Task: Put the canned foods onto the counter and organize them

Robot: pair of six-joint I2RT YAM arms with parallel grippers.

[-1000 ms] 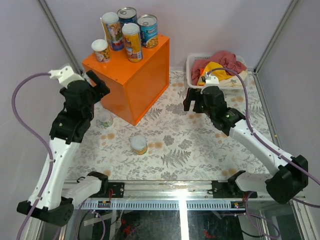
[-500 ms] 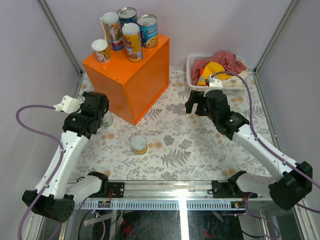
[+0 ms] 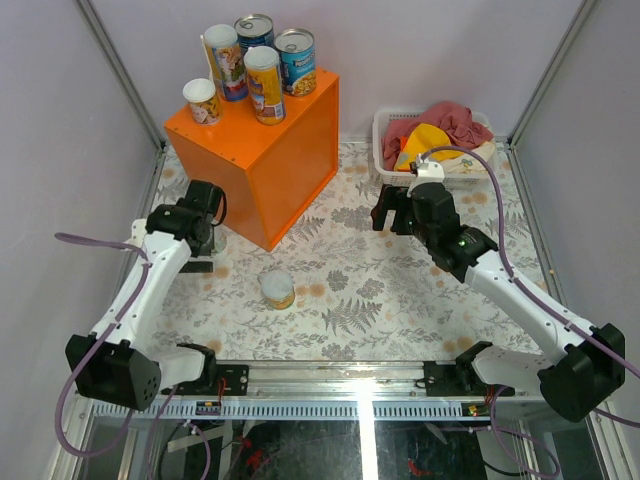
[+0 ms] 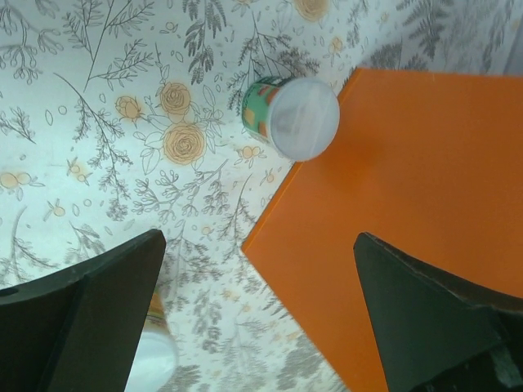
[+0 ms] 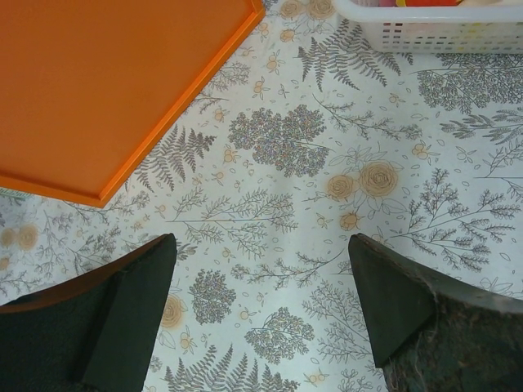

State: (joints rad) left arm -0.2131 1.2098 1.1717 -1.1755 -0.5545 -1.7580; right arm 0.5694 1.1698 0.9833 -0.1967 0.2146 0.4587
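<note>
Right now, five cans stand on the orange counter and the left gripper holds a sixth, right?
No. The left gripper is open and holds nothing; the left wrist view shows a can standing free on the table. Five cans do stand on the counter.

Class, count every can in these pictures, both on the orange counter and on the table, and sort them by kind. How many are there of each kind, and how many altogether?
Tall tube cans: 2
Blue-labelled cans: 2
Short white-topped cans: 3
Total: 7
</note>
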